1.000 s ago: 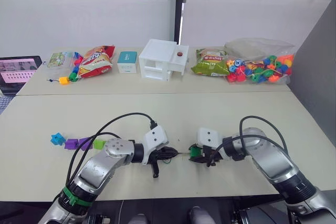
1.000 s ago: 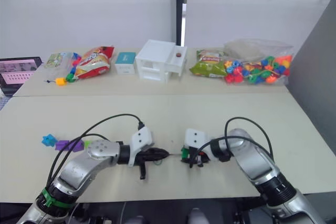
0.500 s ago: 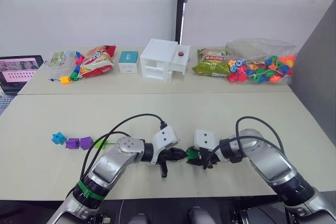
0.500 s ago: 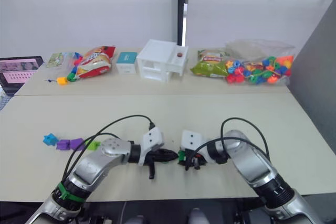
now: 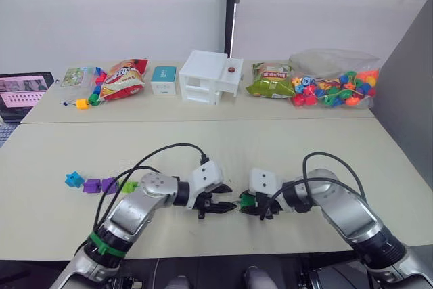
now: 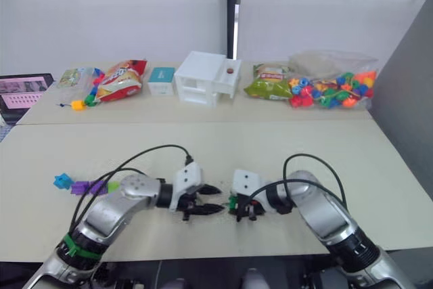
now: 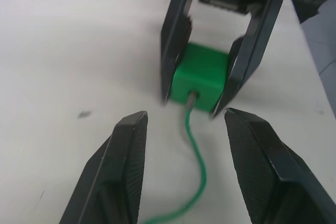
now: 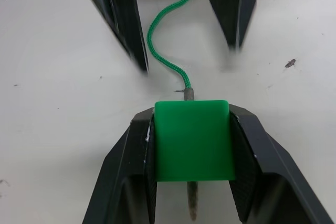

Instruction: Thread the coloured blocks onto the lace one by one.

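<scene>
A smooth, slightly glossy plastic green block [image 8: 193,140] sits on a braided, matt lace [image 8: 164,51], over a matt, lightly scuffed tabletop [image 7: 63,51].

Block [image 8: 193,140] between right tool [image 8: 191,174] fingers, lace [image 8: 165,59] through it; left tool [image 7: 184,169] opposite.

Landmark: the green block [image 8: 193,140], pinched by the right gripper [image 8: 191,179].
Facing side: the left gripper [image 7: 182,169] stands just beside it, fingers spread; only the lace [image 7: 195,179] lies between them.
Left of the block: a row of blocks [image 5: 101,184] (close together), bare table [image 5: 61,157] around it.
Beyond the block: bare table up to the white box [image 5: 210,76] and snack bags [image 5: 123,78].
</scene>
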